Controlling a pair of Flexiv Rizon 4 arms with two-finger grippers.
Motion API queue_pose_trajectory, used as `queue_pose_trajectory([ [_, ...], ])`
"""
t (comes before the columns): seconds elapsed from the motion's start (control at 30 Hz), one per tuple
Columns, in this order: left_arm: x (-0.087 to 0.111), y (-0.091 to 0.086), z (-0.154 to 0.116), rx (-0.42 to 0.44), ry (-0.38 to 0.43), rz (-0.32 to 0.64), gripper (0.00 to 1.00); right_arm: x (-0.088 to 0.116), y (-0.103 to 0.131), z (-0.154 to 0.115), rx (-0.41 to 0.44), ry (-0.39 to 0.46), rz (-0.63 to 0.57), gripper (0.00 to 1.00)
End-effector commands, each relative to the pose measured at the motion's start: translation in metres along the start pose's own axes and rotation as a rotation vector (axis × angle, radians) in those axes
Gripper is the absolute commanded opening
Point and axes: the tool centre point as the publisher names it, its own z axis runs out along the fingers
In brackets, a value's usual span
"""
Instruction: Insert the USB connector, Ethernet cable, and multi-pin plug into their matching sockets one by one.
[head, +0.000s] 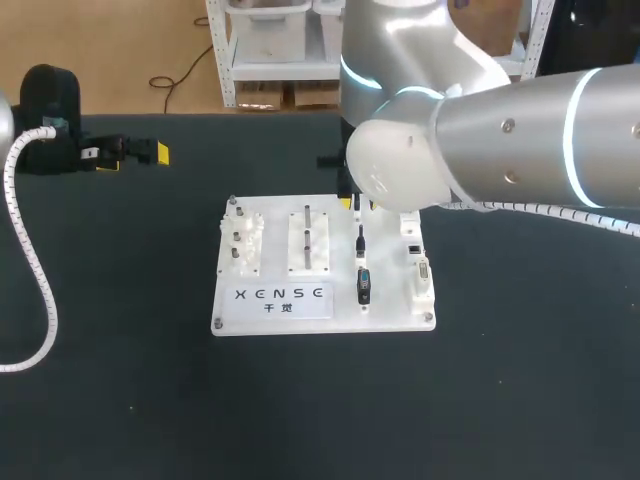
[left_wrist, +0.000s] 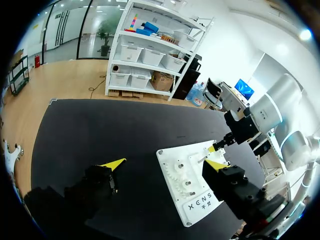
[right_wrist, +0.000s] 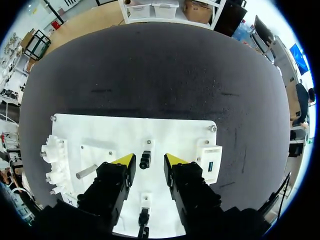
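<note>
Silver right arm (head: 520, 130) with glowing cyan bands — white coiled cable (head: 36, 250) at left; right tool (right_wrist: 148, 160) black, yellow-tipped, perhaps screw-studded.

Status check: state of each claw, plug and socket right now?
left claw: open, empty, away from the white board
right claw: open, straddling the small black plug
small black plug: on the board, ungripped
larger black plug: on the board, untouched
socket block: nothing plugged in

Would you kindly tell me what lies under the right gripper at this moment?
A small black connector sits on the white board, between the open right gripper's yellow tips, touching neither. In the head view the right arm leaves that spot visible.
</note>
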Motion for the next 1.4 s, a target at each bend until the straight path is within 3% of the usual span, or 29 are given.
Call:
queue_pose_trajectory([
  [0.03,0.0,0.0,0.0,0.0,0.0,0.0,1.0,-0.003,0.001,0.001,-0.004,0.005,0.0,0.29],
  [0.47,0.0,0.0,0.0,0.0,0.0,0.0,1.0,-0.008,0.006,0.0,-0.015,0.003,-0.005,0.14],
  [0.6,0.0,0.0,0.0,0.0,0.0,0.0,1.0,-0.007,0.006,0.0,-0.017,0.004,-0.007,0.0],
  [1.4,0.0,0.0,0.0,0.0,0.0,0.0,1.0,-0.004,-0.003,-0.031,-0.032,-0.083,-0.011,0.0],
])
